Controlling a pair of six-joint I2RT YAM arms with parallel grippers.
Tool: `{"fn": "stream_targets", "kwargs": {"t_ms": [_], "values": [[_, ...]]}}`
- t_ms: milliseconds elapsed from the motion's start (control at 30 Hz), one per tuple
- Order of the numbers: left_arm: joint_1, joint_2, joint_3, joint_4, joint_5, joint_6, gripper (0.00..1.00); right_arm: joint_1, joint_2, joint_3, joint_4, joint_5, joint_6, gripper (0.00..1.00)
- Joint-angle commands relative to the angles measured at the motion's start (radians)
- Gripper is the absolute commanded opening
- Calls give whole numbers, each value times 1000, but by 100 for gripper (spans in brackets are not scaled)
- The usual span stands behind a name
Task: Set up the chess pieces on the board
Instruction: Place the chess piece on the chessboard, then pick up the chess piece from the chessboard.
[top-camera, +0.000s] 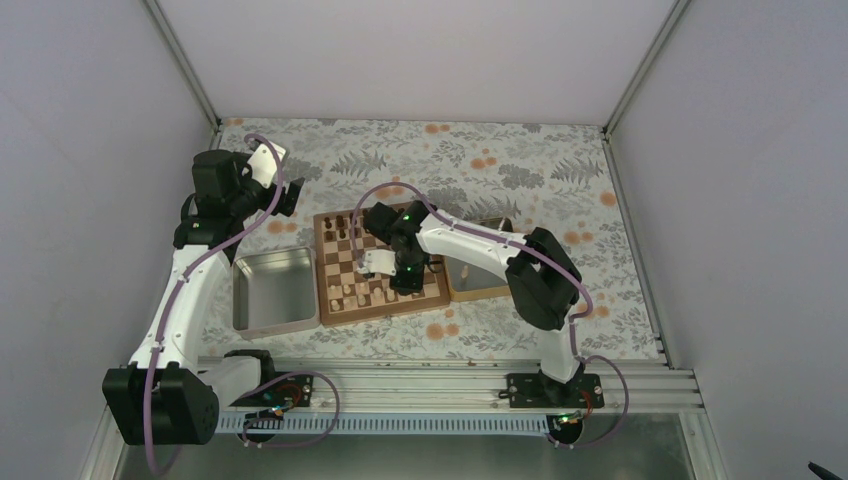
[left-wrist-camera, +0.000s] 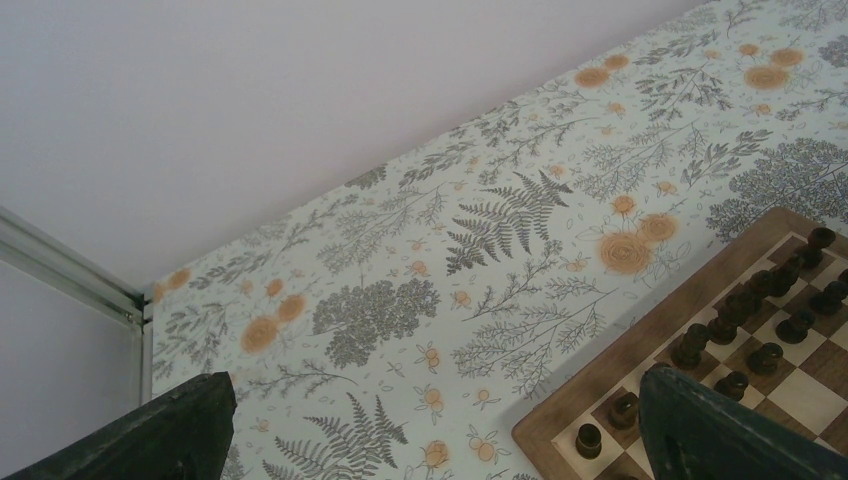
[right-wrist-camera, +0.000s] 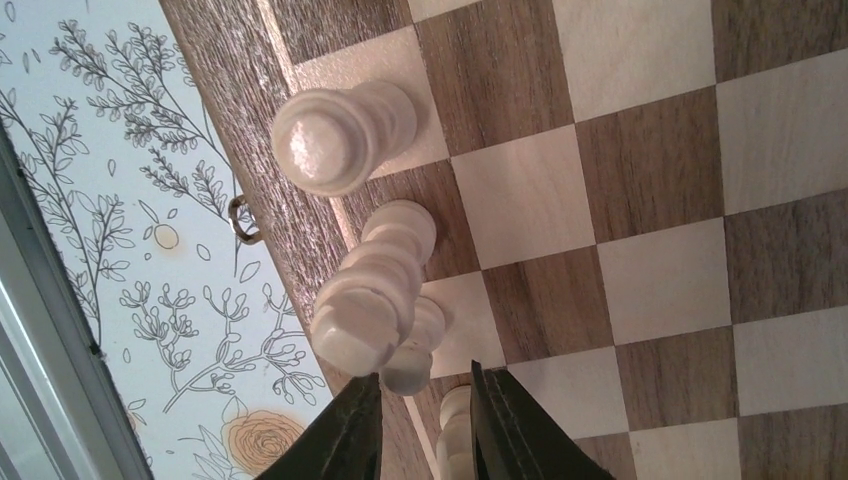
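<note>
At the board's (right-wrist-camera: 640, 200) border, closest to the right wrist, the right fingers (right-wrist-camera: 350, 440) stand part-way open around one pale chess piece (right-wrist-camera: 455, 440). A sliver of space shows on one side of it, so I judge it free, not gripped. Just beside it along the same border stand several more pale chess pieces (right-wrist-camera: 375, 290), crowded together, the smallest nearly touching a fingertip.

That crowding is the hazard. If the fingers lift askew or spread wider, a fingertip could clip a neighbour. These narrow, top-heavy turnings of smooth light wood, ringed and round-capped, would likely topple and roll on the polished checks.

A small metal latch (right-wrist-camera: 240, 215) sits on the border's outer side. Farther across the board, the dark chess pieces (left-wrist-camera: 760, 300) line its far side, squat and rounded. Left of the board lies a shiny metal tray (top-camera: 272, 290), and right of it a wooden-rimmed tray (top-camera: 480, 292). Beyond the board's far left corner, the left fingers (left-wrist-camera: 720, 430) hang wide apart, holding nothing, above the leaf-printed surface (left-wrist-camera: 480, 230).
</note>
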Motion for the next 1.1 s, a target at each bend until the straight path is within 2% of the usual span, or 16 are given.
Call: {"fn": "stream_targets", "kwargs": {"t_ms": [0, 233, 533, 733, 1067], "values": [[4, 5, -4, 0, 9, 10, 100, -1, -31, 7, -12, 32, 5, 26], [4, 6, -2, -2, 12, 10, 100, -112, -182, 2, -43, 82, 6, 30], [4, 7, -2, 0, 12, 8, 100, -436, -341, -191, 29, 105, -37, 33], [4, 9, 0, 2, 4, 6, 100, -545, -342, -310, 135, 104, -53, 33], [4, 15, 0, 3, 5, 7, 100, -656, -287, -355, 188, 93, -79, 33]]}}
